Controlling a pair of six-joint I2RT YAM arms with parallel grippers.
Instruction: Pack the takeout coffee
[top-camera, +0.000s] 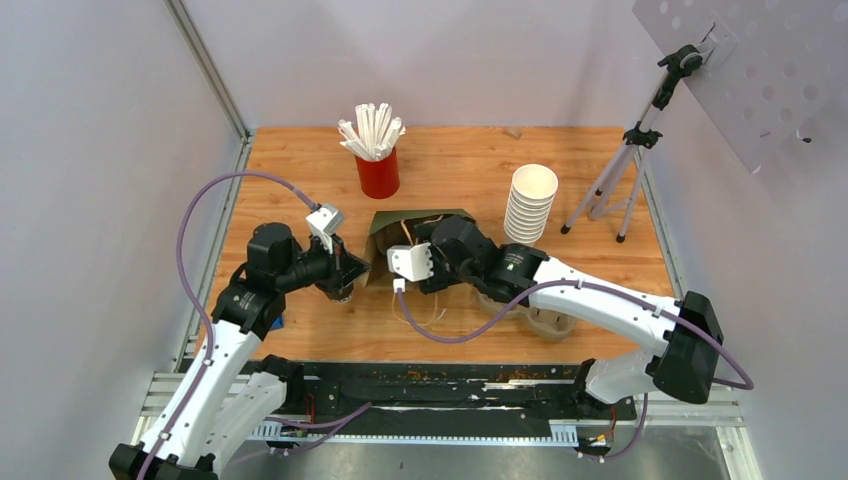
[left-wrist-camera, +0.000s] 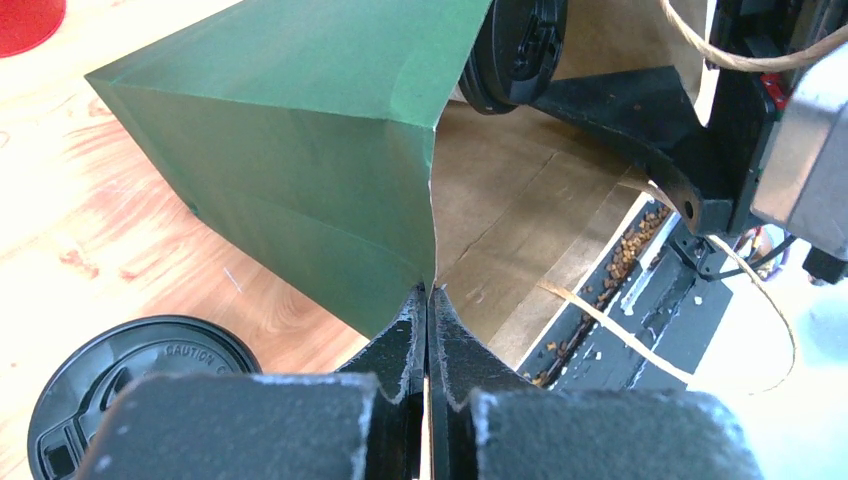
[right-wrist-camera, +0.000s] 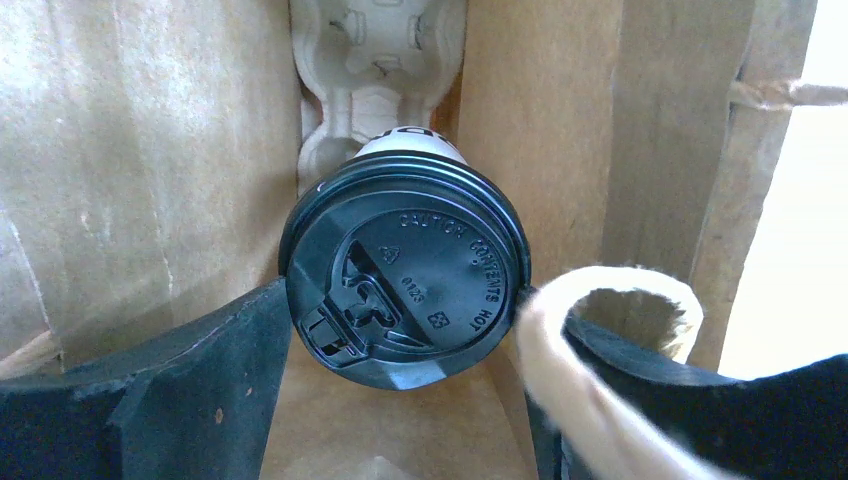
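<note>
**Coffee gripped inside the mouth of a green bag, bag rim pinched by the other arm**

On the wooden table (top-camera: 450, 160), a green paper bag (left-wrist-camera: 300, 150) lies on its side with its brown-lined mouth towards the arms. The left gripper (left-wrist-camera: 428, 300) has its fingers pressed together on the bag's rim edge; the green wall runs ahead and left of the tips, the brown lining ahead and right. The right gripper (right-wrist-camera: 405, 335) reaches into the mouth, its fingers clamped either side of the takeout coffee (right-wrist-camera: 405, 285), whose black lid faces the wrist. Past those fingertips, deeper in the bag, sits a pulp cup carrier (right-wrist-camera: 380, 60). A twine handle (right-wrist-camera: 600, 290) loops over the right-hand finger. A second black-lidded cup stands on the table down and left of the left fingers.
</note>
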